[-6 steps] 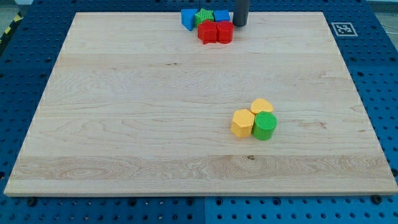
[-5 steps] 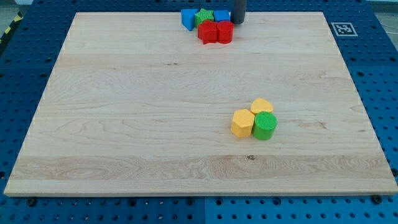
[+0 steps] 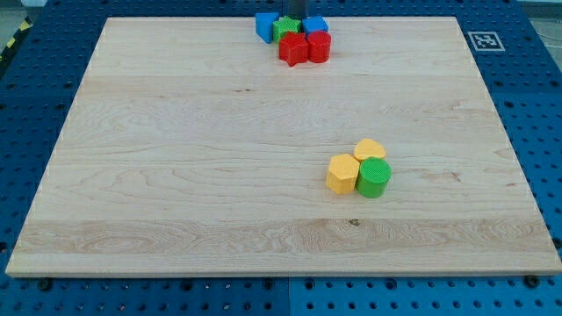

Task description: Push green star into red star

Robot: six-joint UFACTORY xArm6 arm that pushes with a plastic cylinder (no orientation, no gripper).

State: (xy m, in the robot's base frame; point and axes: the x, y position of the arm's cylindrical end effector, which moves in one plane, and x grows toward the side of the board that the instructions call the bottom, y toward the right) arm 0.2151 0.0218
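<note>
The green star [image 3: 286, 27] sits at the view's top edge of the board, touching the red star [image 3: 293, 48] just below it. A blue block [image 3: 264, 25] lies to the green star's left and another blue block [image 3: 316, 24] to its right. A red block [image 3: 320, 46] touches the red star's right side. My tip [image 3: 294, 16] is at the view's top edge, just above the green star, between the two blue blocks. Only a short stub of the rod shows.
A yellow hexagon [image 3: 342, 173], a yellow heart [image 3: 370, 149] and a green cylinder [image 3: 374, 178] cluster at the view's right of centre. A black-and-white marker [image 3: 484, 40] sits at the board's top right corner. Blue perforated table surrounds the wooden board [image 3: 176, 158].
My rod has moved left along the top edge, from right of the right blue block to just above the green star. The green and red stars have shifted slightly toward the view's bottom, and the right blue block slightly right.
</note>
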